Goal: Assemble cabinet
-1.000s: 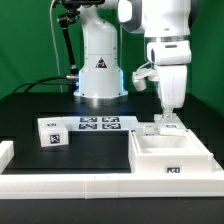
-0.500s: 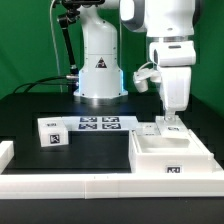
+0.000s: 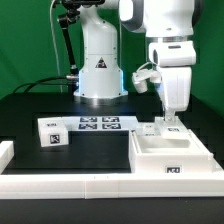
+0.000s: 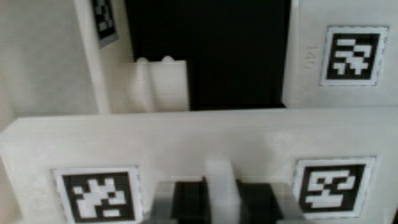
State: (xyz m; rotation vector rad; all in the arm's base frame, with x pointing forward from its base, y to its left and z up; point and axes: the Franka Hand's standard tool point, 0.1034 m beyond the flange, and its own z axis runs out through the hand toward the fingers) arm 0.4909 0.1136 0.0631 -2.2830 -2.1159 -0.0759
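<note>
The cabinet (image 3: pixel 170 156) is a white open box lying at the exterior view's right front, with a tag on its near wall. My gripper (image 3: pixel 168 121) points straight down at its far edge. In the wrist view the black fingers (image 4: pixel 182 203) stand close on either side of a thin white ridge of a white tagged panel (image 4: pixel 196 150), so the gripper (image 4: pixel 217 203) is shut on that panel. Beyond it a white piece with small pegs (image 4: pixel 160 85) stands against the dark table. A small white tagged block (image 3: pixel 52 132) lies apart at the exterior view's left.
The marker board (image 3: pixel 98 124) lies flat in front of the robot base (image 3: pixel 98 70). A long white rail (image 3: pixel 70 186) runs along the front edge, and a white piece (image 3: pixel 5 151) sits at the far left.
</note>
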